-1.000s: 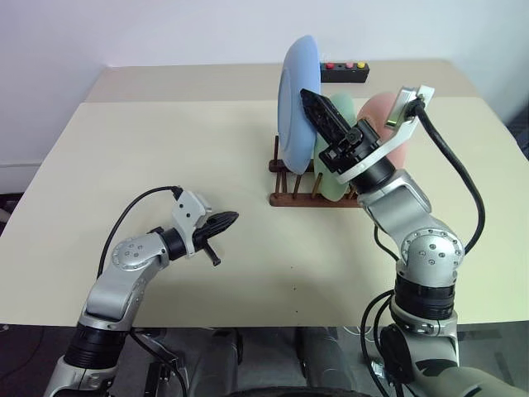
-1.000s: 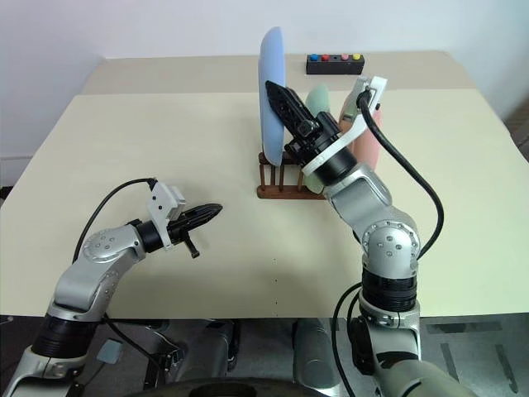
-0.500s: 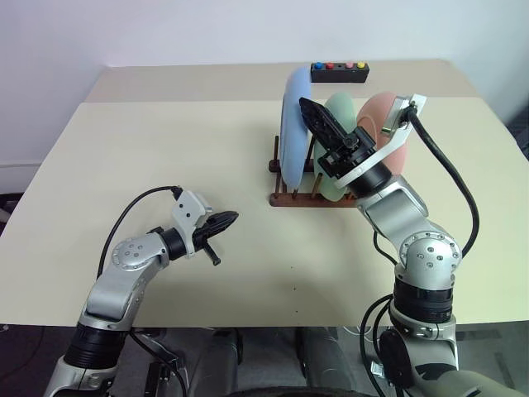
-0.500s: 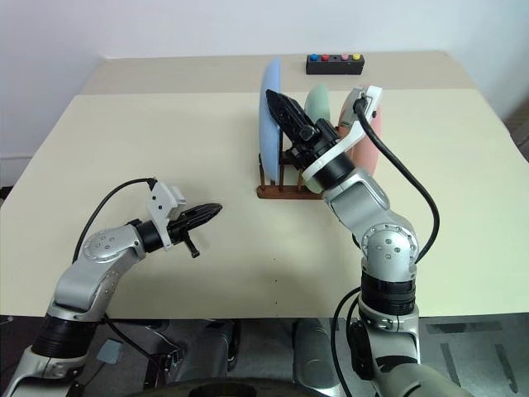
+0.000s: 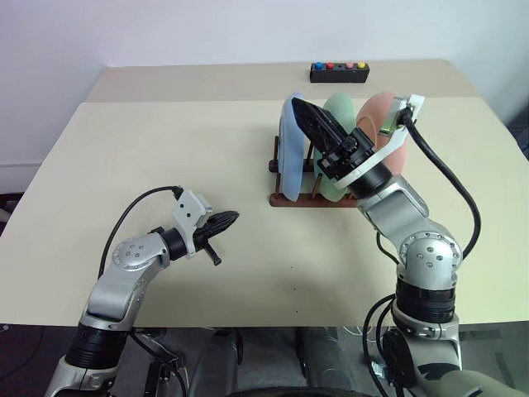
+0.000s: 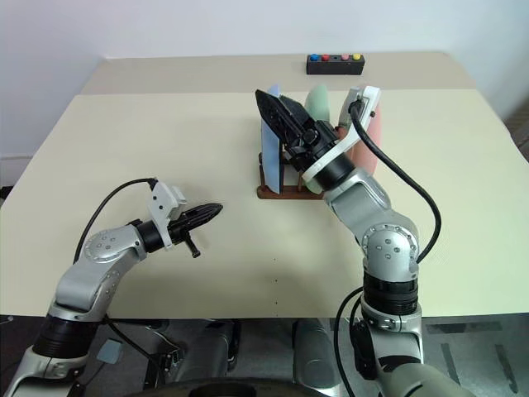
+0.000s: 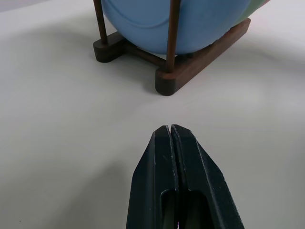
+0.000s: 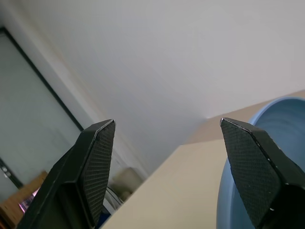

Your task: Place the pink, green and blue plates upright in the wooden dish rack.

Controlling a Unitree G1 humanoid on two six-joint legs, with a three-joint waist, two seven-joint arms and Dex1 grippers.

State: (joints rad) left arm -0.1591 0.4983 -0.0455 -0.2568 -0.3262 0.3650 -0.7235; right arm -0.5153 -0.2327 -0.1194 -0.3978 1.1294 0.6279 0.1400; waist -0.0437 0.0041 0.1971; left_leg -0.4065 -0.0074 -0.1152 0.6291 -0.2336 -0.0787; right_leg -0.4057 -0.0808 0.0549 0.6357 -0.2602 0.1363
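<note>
Fingers on the right gripper (image 8: 167,167) are spread wide apart with nothing between them, sitting right above the top rim of the blue plate (image 5: 289,153), one finger on each side of it as far as the head views show. Left gripper (image 5: 221,223) has its fingers (image 7: 174,176) pressed flat together, empty, hovering over the table (image 5: 165,149) well short of the wooden rack (image 5: 310,198).

So all three look like they're in: the blue one stands at the left end of the rack, green plate (image 5: 339,112) in the middle, pink plate (image 5: 378,112) on the right, all upright between the pegs.

What could still bite the robot here is the exit. That open hand is basically straddling the blue rim, so if it pulls back sideways instead of lifting clear, a finger could clip the edge and tip the plate out of its slot, or knock it into the green one. The rack looks light too, so a snag might drag the whole thing. Whether the blue plate is seated fully down between the rails is hard to tell from here. Black button box (image 5: 339,73) at the back is well out of the way.
</note>
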